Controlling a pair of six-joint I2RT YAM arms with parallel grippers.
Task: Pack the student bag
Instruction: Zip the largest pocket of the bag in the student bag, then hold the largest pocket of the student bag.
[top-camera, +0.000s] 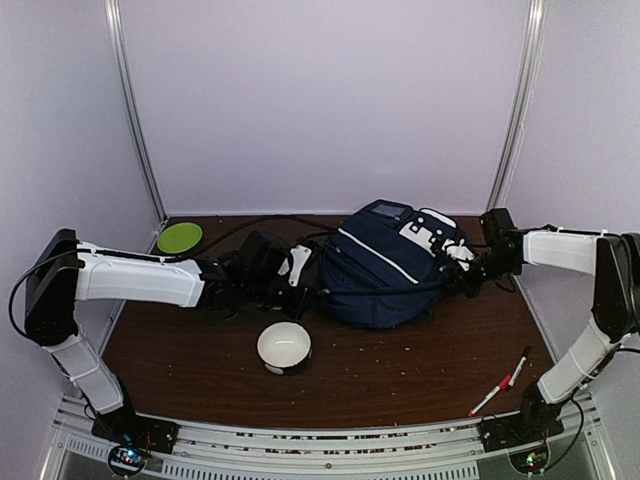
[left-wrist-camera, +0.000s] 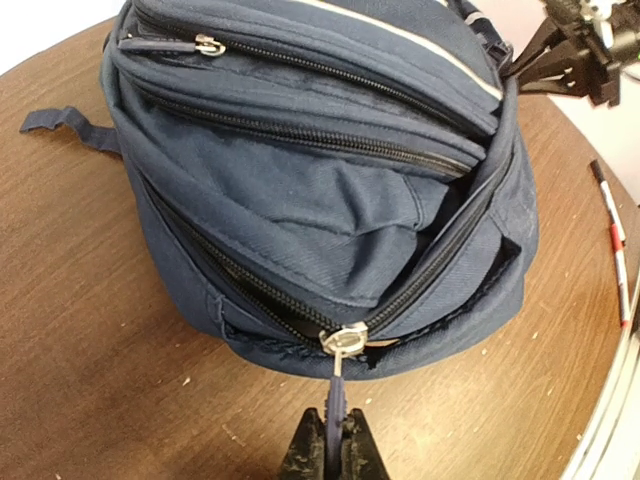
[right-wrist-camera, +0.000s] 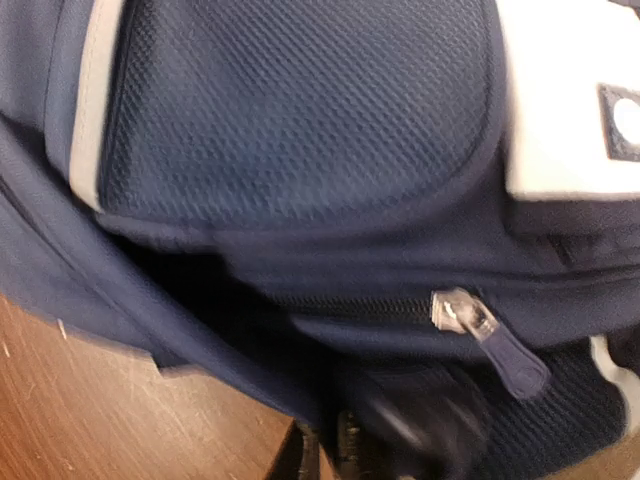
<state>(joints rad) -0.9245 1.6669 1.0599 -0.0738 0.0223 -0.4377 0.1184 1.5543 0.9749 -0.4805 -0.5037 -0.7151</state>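
Observation:
The student bag (top-camera: 385, 265) is a navy-blue backpack with white trim, lying on the brown table right of the middle. My left gripper (left-wrist-camera: 335, 428) sits at the bag's left end, shut on the blue pull tab (left-wrist-camera: 338, 400) of the main zipper. The silver slider (left-wrist-camera: 346, 340) is at the bag's near edge, with the zipper track gaping to its right. My right gripper (top-camera: 466, 266) is at the bag's right side. In the blurred right wrist view its fingers (right-wrist-camera: 335, 450) are slightly open at a dark fold of the bag (right-wrist-camera: 300, 150), below another zipper slider (right-wrist-camera: 462, 315).
A white bowl (top-camera: 284, 347) stands in front of the bag, near the left gripper. A green disc (top-camera: 180, 237) lies at the back left. Two marker pens (top-camera: 502, 382) lie at the front right, by the right arm's base. Cables run behind the bag.

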